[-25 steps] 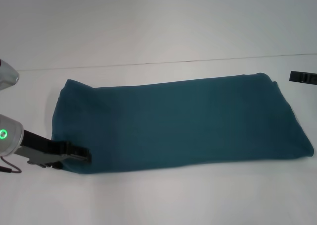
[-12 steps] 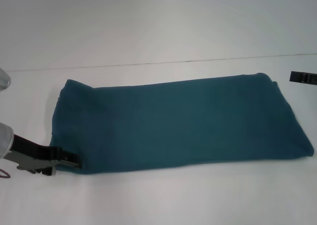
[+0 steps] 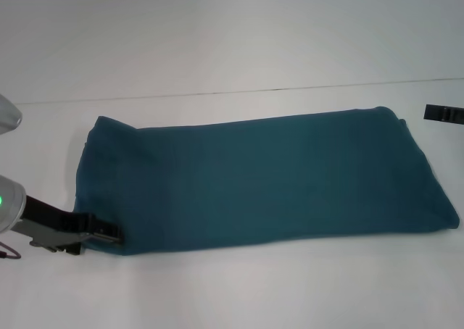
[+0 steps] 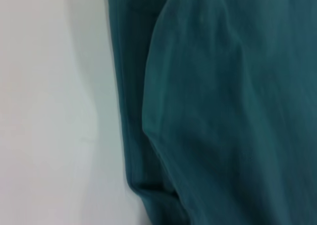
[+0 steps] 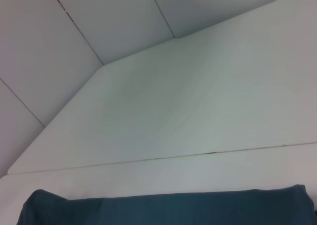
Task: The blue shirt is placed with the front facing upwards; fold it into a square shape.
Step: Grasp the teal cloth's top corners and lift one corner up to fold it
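Head view: the shirt (image 3: 264, 180) lies across the middle of the table (image 3: 232, 46) as a long band, already folded lengthwise, with no lettering showing. One short end sits toward the table's left edge, the other toward the right. The left gripper (image 3: 109, 234) is low at the shirt's near-left corner, its fingertips touching the hem there. The fingers look apart at the cloth, but whether they have actually pinched the fabric cannot be told from here. A small piece of the right gripper (image 3: 443, 113) shows at the right edge of the table, just beyond the shirt's far-right corner and apart from it; its finger state cannot be told.

Left wrist view: the shirt's (image 4: 223, 106) edge fills most of the picture, with several layers stacked at the hem and a soft ridge running along the fold. Bare table (image 4: 49, 106) lies beside it. None of this arm's own fingers show.

Right wrist view: the far long edge of the shirt (image 5: 163, 207) shows low in the picture, flat and smooth, with open table (image 5: 198, 111) beyond.

Judgement: the lengthwise folds look done, and the step in hand is taking hold of the left short end for the crosswise fold. The next move calls for a grip through all the layers at that corner, likely matched at the far-left corner, then carrying the end over toward the right end so the edges meet squarely.
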You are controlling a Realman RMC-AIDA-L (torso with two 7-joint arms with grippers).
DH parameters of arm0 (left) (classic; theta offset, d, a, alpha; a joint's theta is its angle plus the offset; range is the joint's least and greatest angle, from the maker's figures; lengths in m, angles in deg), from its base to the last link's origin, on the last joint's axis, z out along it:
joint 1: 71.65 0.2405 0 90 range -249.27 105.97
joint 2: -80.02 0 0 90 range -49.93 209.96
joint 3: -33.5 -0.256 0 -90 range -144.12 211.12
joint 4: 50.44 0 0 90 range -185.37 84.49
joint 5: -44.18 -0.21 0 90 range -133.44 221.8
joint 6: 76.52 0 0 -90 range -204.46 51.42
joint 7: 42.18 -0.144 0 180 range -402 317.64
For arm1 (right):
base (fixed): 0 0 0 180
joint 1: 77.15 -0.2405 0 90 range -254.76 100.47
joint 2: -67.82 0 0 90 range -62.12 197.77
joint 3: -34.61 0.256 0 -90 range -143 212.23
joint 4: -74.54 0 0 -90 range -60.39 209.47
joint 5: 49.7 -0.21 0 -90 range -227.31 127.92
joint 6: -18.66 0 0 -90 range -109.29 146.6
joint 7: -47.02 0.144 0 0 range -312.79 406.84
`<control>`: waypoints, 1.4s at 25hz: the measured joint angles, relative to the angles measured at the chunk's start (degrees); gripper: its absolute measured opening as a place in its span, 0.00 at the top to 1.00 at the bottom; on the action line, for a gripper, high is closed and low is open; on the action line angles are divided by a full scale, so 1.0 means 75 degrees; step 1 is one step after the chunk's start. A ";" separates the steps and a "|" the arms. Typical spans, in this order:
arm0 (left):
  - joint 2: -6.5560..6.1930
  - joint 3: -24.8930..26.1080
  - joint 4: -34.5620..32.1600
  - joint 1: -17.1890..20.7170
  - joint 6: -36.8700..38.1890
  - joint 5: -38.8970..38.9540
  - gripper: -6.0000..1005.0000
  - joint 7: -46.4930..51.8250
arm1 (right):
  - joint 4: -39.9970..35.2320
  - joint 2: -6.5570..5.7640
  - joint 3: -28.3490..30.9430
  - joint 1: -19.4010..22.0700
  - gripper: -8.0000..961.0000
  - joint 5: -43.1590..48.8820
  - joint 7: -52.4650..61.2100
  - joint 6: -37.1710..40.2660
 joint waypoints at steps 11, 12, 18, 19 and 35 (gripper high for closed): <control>0.0047 0.0000 0.0000 -0.0061 -0.0192 0.0013 0.19 0.0023 | 0.0000 0.0000 0.0000 -0.0009 0.05 0.0000 0.0018 0.0000; 0.0047 0.0000 0.0000 -0.0061 -0.0200 0.0009 0.19 0.0025 | 0.0000 0.0000 0.0000 -0.0012 0.05 0.0000 0.0018 0.0000; 0.0048 0.0001 -0.0035 -0.0005 -0.0435 -0.0013 0.20 0.0028 | 0.0011 0.0008 -0.0001 -0.0029 0.05 0.0000 0.0000 0.0001; 0.0048 0.0001 -0.0034 -0.0003 -0.0457 -0.0013 0.20 0.0028 | 0.0011 0.0008 0.0000 -0.0031 0.05 0.0000 -0.0001 0.0000; 0.0039 0.0001 0.0000 0.0006 -0.0552 -0.0013 0.74 0.0043 | 0.0027 0.0040 -0.0001 -0.0039 0.05 0.0000 -0.0043 -0.0026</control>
